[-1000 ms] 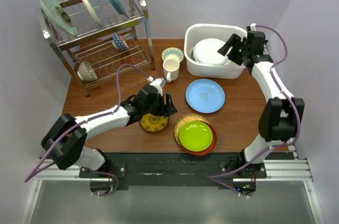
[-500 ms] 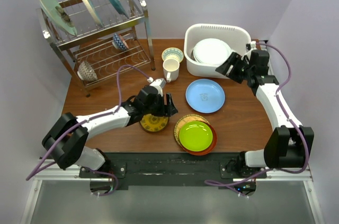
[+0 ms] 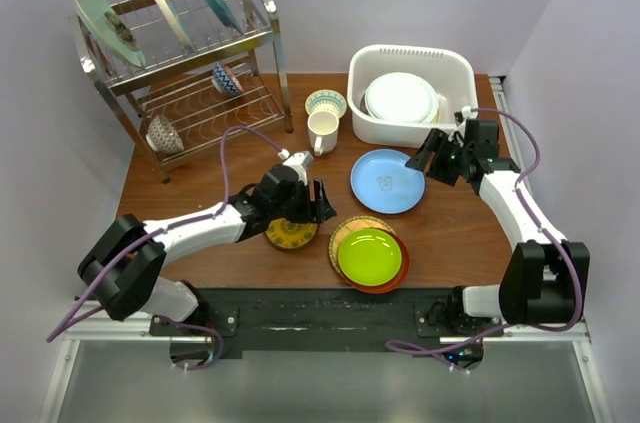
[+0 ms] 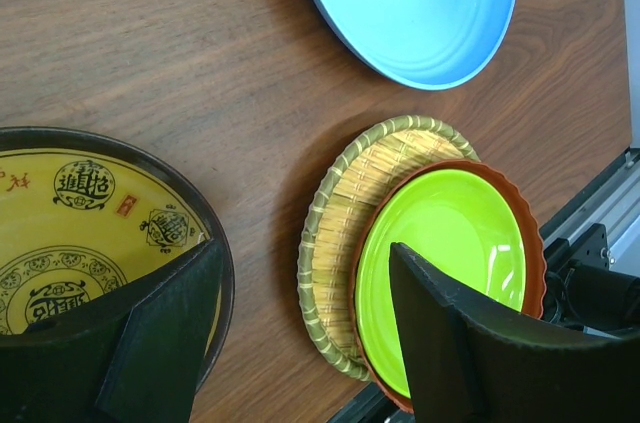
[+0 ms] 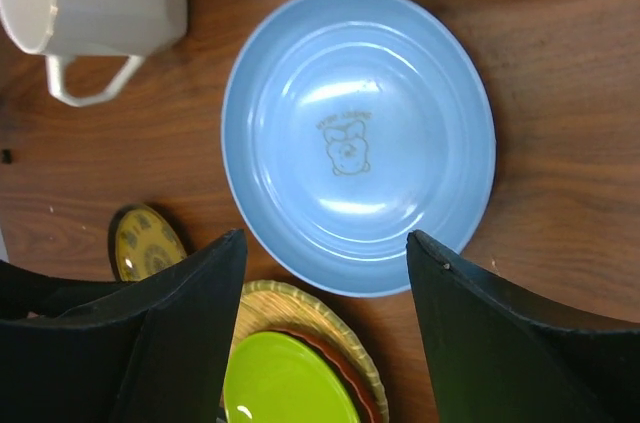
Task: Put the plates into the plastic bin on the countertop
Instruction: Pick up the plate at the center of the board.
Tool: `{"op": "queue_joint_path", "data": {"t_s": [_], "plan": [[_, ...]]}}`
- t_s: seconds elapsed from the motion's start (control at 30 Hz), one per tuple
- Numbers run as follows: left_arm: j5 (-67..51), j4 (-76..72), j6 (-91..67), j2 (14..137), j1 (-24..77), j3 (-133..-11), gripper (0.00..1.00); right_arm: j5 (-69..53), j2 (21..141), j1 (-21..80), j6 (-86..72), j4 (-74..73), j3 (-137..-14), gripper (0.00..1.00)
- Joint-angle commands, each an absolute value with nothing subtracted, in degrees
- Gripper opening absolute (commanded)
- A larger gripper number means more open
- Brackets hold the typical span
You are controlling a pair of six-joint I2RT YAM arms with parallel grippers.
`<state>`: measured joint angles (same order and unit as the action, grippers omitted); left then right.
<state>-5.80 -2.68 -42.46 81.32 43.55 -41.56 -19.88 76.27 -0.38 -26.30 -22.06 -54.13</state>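
Since a second ago: left arm unmoved; right arm has swung off the plastic bin (image 3: pixel 410 51) and come nearer, now above the blue plate (image 3: pixel 385 183)

Reading: right gripper carries nothing, so likely a fresh pick is starting, blue plate the probable target

Left to right:
- left gripper (image 3: pixel 318 201) over the right edge of the yellow patterned plate (image 3: pixel 290 233), fingers spread, nothing between them
- stack at near centre: yellow woven plate (image 3: pixel 350 228) lowest, red-orange plate (image 3: pixel 400 268) on it, lime green plate (image 3: pixel 369 256) on top
- blue plate alone on the countertop (image 3: pixel 460 223), between stack and bin, near the bin's front wall
- right gripper (image 3: pixel 438 155) above the blue plate's right side, fingers spread wide and empty; its wrist view shows them over the plate's near rim
- bin at far right, white plates (image 3: pixel 400 98) already stacked inside

Orientation: every loose plate lies flat, face up; round, so no long axis. The bin opens upward, its long axis running left-right

Five plates not yet in the bin
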Motion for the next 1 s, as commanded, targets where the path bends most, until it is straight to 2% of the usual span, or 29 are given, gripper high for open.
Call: {"op": "queue_joint_path", "data": {"t_s": [0.0,0.37,0.8,0.97], "plan": [[-5.45,-4.75,-42.98,78.58,43.77,-40.78,0.72,-18.63,78.31,-0.44,-25.05,-20.74,-52.47,0.68],[-5.01,-5.36,-43.24,78.05,43.95,-39.99,0.72,-14.41,79.71,-2.72,-24.96,-18.55,-47.81,0.65],[-5.54,-6.59,-43.77,79.54,43.95,-39.64,0.72,-18.81,86.66,-3.08,-26.01,-11.78,-44.03,0.49],[-5.80,-7.12,-44.03,79.98,43.95,-39.46,0.72,-19.95,88.41,-3.08,-26.63,-10.03,-43.33,0.47]]}}
